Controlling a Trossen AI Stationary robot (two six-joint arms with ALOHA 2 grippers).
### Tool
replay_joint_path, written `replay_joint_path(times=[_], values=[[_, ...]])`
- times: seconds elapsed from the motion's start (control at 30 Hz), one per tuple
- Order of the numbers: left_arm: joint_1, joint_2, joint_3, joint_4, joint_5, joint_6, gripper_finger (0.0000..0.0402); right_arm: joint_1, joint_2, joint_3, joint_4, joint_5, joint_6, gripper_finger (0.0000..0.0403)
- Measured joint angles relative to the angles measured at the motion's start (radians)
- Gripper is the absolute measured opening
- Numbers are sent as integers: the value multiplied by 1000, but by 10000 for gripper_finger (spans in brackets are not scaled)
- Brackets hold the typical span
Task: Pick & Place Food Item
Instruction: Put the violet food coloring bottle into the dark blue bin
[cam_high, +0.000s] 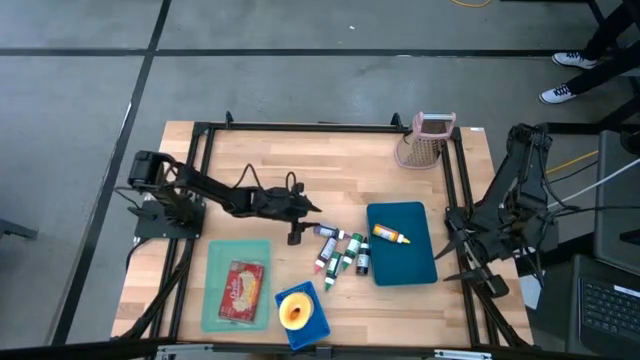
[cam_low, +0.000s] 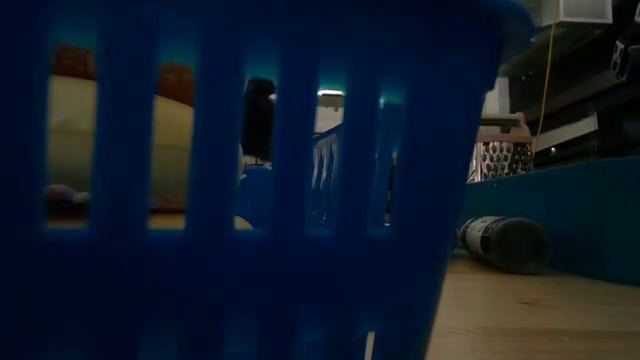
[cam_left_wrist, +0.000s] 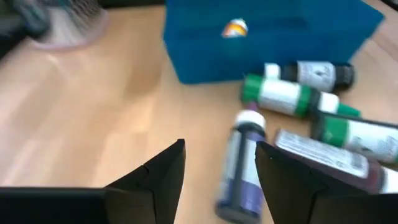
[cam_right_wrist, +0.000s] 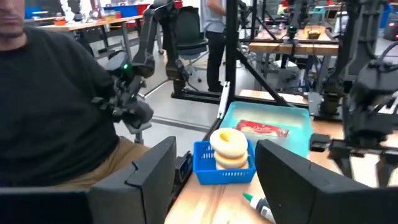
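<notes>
Several food-colouring bottles (cam_high: 340, 252) lie on their sides on the wooden table next to a dark blue bin (cam_high: 402, 245), which holds an orange-capped bottle (cam_high: 392, 235). My left gripper (cam_high: 308, 222) is open just short of them. In the left wrist view its fingers (cam_left_wrist: 217, 180) stand on either side of the near end of the purple bottle (cam_left_wrist: 239, 171) without touching it. A donut (cam_high: 293, 312) sits in a blue basket (cam_high: 312, 328), and a red packet (cam_high: 242, 290) lies in a teal tray (cam_high: 215, 262). My right gripper (cam_high: 452, 248) waits open at the table's right edge.
A metal grater (cam_high: 428, 140) stands at the far right corner. A black frame (cam_high: 300, 127) runs around the table. In the low view, the basket wall (cam_low: 250, 200) fills most of the picture. A seated person (cam_right_wrist: 50, 93) shows beyond the table's front side.
</notes>
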Motion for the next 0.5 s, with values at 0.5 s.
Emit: replay_joint_path(times=[0.5], values=[[3, 125, 58, -26, 71, -64, 212, 0, 0, 0, -3, -56, 8, 217]])
